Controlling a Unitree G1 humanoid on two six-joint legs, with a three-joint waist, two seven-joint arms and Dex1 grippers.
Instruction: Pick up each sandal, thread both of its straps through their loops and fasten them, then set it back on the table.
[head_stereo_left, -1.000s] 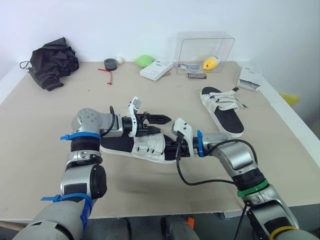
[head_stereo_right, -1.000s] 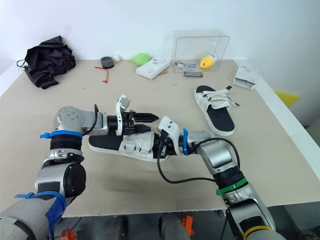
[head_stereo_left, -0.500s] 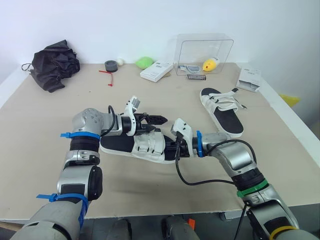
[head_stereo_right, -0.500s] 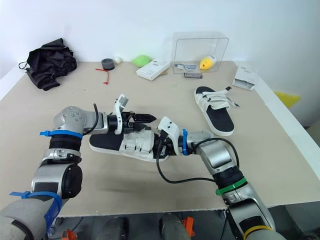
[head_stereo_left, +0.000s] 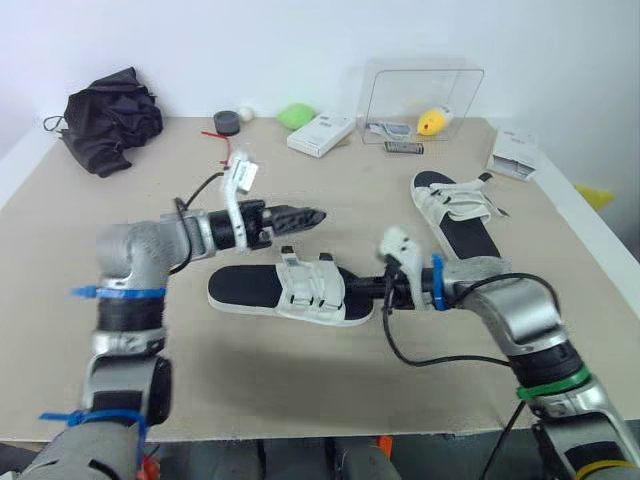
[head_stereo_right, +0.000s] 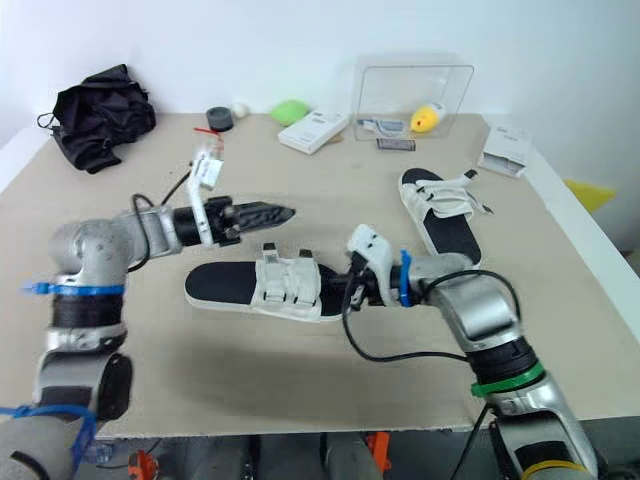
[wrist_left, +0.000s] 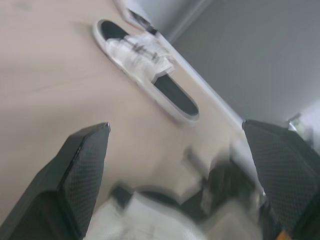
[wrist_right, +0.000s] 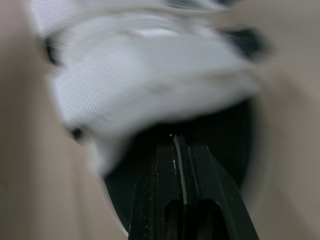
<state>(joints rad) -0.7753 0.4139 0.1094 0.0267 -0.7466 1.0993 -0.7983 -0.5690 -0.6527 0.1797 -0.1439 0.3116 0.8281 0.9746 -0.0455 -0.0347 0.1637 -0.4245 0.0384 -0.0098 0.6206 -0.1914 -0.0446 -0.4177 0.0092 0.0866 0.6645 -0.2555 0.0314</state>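
1. The left tool (head_stereo_left: 316, 215) is spread wide, its two black fingers (wrist_left: 82, 165) well apart with nothing between them. It holds nothing and touches nothing.
2. It hangs just past the far side of the near sandal (head_stereo_left: 285, 293), clear of it, and points across the surface toward the far sandal (head_stereo_left: 455, 210).
3. The right tool (wrist_right: 175, 142) is closed, its fingers pressed flat together with only a seam showing between them.
4. Its tip sits at the end of the near sandal, on the black footbed, with the white straps (head_stereo_left: 312, 287) just ahead of it. I cannot tell whether it presses down or merely rests there.
5. The near sandal lies flat on the surface, footbed up, with both straps across its middle, between the two arms.
6. The far sandal lies flat as well, off to the robot's right and well apart from the near one, with its white straps across it.
7. The surface (head_stereo_left: 300, 390) is a pale beige tabletop.
8. Along its back edge sit a crumpled black cloth (head_stereo_left: 108, 108), a dark tape roll (head_stereo_left: 226, 121), a green lump (head_stereo_left: 294, 115), a white box (head_stereo_left: 322, 133) and a clear container (head_stereo_left: 420, 85) with a yellow object (head_stereo_left: 431, 121) inside.
9. Another white box (head_stereo_left: 517, 155) lies near the right edge.
10. Behind it all is a plain white wall (head_stereo_left: 300, 40).
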